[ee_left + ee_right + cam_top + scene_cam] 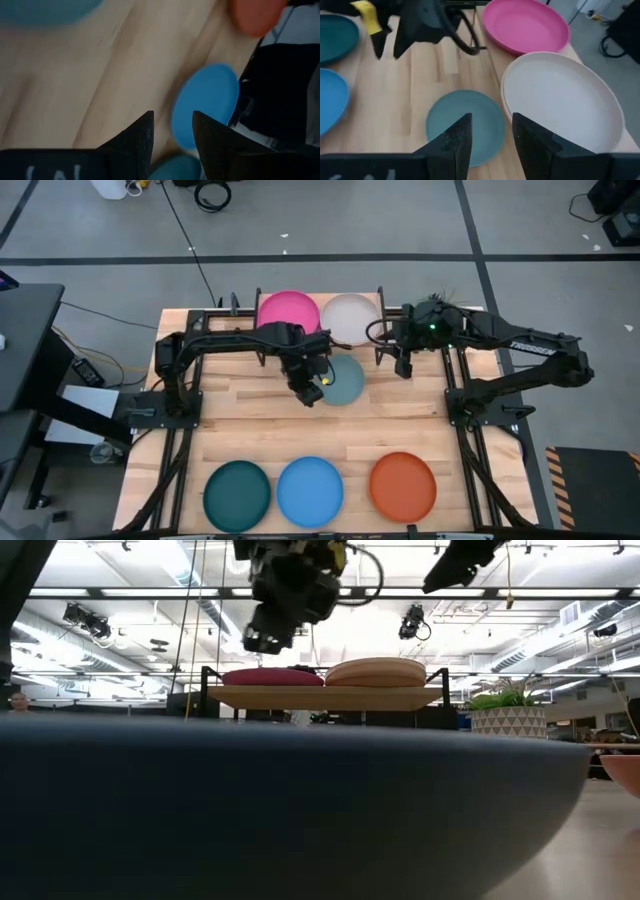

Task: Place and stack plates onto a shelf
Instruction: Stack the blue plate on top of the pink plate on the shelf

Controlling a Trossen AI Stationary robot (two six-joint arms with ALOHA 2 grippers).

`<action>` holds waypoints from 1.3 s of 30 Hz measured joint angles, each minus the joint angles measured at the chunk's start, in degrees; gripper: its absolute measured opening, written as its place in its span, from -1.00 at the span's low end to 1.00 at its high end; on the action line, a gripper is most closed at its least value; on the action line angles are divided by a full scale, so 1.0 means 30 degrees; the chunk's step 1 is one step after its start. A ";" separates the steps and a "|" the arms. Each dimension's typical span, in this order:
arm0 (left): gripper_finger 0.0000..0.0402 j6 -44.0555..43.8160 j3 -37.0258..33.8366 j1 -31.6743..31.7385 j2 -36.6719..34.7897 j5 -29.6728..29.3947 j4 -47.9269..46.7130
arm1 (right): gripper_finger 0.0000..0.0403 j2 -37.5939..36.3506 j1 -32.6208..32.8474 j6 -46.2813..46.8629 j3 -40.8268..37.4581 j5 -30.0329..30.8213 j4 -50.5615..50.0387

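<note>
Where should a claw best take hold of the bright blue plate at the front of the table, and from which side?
Probably by its raised rim: the bright blue plate lies flat and shallow. Come from above at the rim facing the shelf, since the dark teal plate and orange plate flank its other sides.

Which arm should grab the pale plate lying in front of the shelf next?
Left. The left gripper, open and empty, hangs right at the pale blue plate's edge. The right gripper, also open, is farther off beside the shelf.
</note>
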 joint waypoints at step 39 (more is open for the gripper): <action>-0.30 -0.4955 -1.0724 -0.5796 -0.7635 0.1975 0.4173 | -0.27 -0.4294 -0.0016 0.2093 -0.3763 0.0047 -0.0628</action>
